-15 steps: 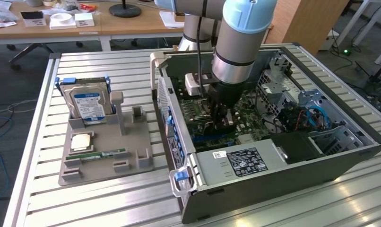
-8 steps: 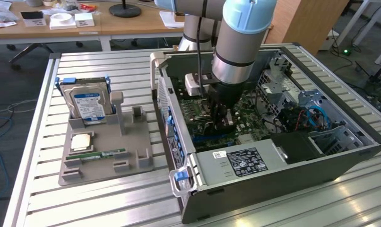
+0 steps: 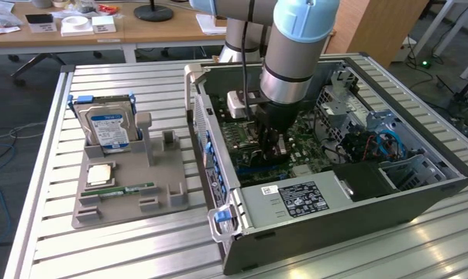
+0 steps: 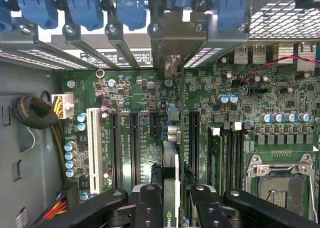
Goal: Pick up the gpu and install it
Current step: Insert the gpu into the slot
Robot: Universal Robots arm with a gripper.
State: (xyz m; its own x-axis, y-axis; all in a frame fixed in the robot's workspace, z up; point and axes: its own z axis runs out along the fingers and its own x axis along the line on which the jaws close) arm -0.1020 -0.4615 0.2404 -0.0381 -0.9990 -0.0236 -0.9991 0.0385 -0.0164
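The gpu [image 4: 170,180] appears edge-on in the wrist view as a thin green card with a silver face. It stands upright over the motherboard [image 4: 240,118], in line with a black expansion slot. Its silver bracket end [image 4: 172,43] reaches the case's rear slot openings. My gripper [image 4: 175,208] is shut on the card, with a black finger [image 4: 150,208] on either side of it. In the exterior view the gripper [image 3: 271,152] is lowered deep inside the open computer case [image 3: 335,221], just above the motherboard [image 3: 312,148]. The arm hides most of the card there.
Blue retention clips [image 4: 130,8] line the rear slots. Other black slots [image 4: 134,143], a white slot [image 4: 92,143] and memory slots flank the card. On the exterior view's left, a grey holder [image 3: 129,197] carries a hard drive [image 3: 110,128] and a memory stick [image 3: 129,189]. A power supply [image 3: 296,200] fills the case's near corner.
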